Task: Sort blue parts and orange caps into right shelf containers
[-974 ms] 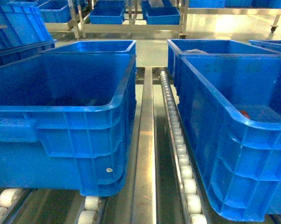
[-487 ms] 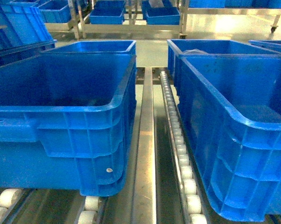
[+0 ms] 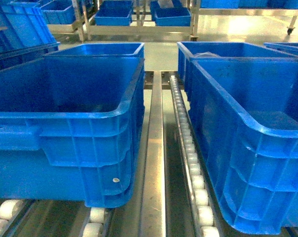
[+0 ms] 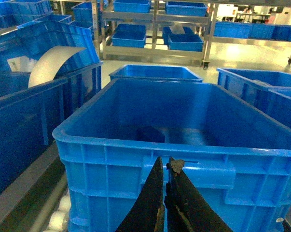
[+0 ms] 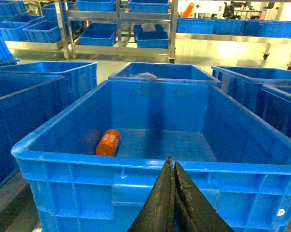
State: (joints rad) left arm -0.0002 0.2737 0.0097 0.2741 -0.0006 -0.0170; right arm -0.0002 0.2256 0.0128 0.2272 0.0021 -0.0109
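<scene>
We find one orange cap [image 5: 108, 142] lying on its side on the floor of the right bin [image 5: 135, 169], near its left wall. A second ago it showed in the head view; now it does not. Both grippers, left [image 4: 165, 166] and right [image 5: 172, 166], are clenched empty outside the bins.

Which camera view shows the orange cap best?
The right wrist view shows the orange cap best: it looks down into the right bin, and the cap lies on its side on the floor near the left wall. In the head view the bin's near wall hides the cap. The left wrist view faces another bin, so no cap shows there.
</scene>
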